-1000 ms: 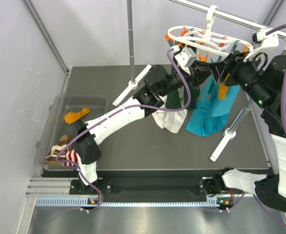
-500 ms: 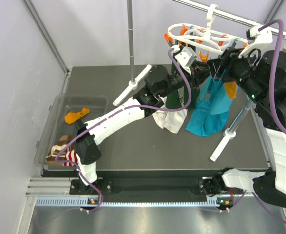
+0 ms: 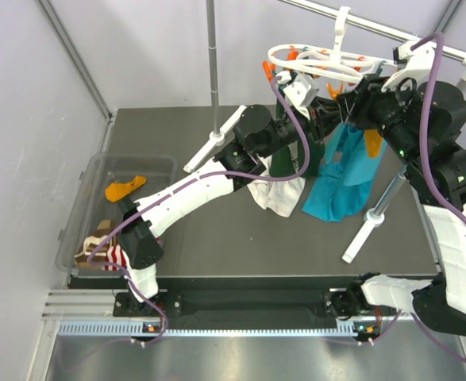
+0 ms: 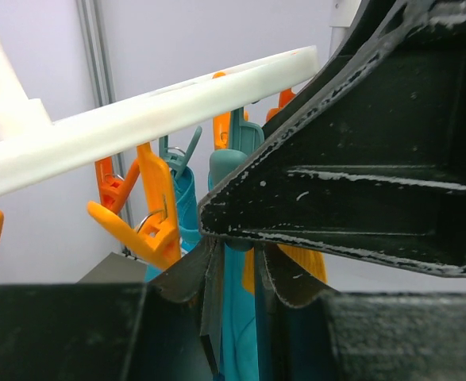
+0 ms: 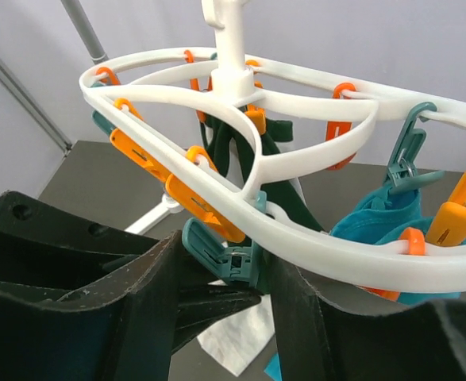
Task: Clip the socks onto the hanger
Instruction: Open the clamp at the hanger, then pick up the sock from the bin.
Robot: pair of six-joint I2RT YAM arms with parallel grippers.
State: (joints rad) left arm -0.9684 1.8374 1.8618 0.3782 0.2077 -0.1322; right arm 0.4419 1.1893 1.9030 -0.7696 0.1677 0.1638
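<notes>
From above I saw three socks [image 3: 125,189] in the bin [image 3: 98,159] and the hanger [image 3: 316,59] on the rail [image 3: 375,28]. On its own camera my left pincer [image 4: 217,246], nearly closed, pinched a teal clip. On the right camera the right pincer [image 5: 225,260], half open, was closing on a teal clip [image 5: 207,243].

Pale, perhaps lilac walls [image 3: 137,48], dark grey tabletop [image 3: 217,254], grey metal rail [image 3: 375,28] and upright pole [image 3: 212,48]

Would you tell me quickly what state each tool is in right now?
Left tool: closed, holding a teal clip.
Right tool: closing on a teal clip.
</notes>
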